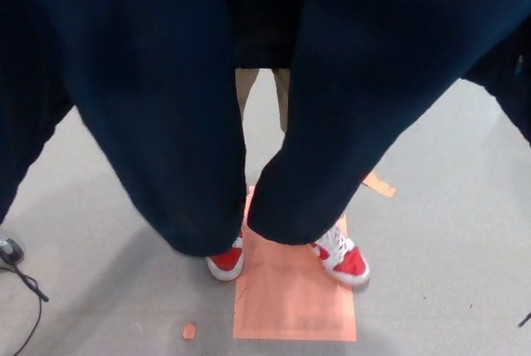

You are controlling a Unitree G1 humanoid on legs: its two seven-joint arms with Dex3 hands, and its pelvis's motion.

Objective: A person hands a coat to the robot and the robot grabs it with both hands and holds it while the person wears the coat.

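You're looking straight down thru a dark navy coat (149, 99) that fills most of the head view, so it hangs v. close to the camera, spread across the top w/ two sleeves drooping like tubes: one ends low at centre-left (195, 236), the other just beside it at centre-right (286, 223). Neither robot hand shows. Left and right both sit out of frame, so you can't say from here whether they grip the coat or how wide the fingers are. Judging by how the cloth spreads from both upper corners and sags in the middle, it's prob. held up at two points, collar high, which is what you'd want so the person can back into the sleeves. Past the coat, in the gap btwn the sleeves, you see tan trouser legs (264, 95) and, lower, red-and-white shoes (342, 258) standing on an orange floor mat (294, 306), so the person stands close in front, on the mark. An orange tape strip (377, 184) lies near the mat on the grey floor (448, 231). A black cable (25, 285) trails at the far left edge, well apart from the feet.
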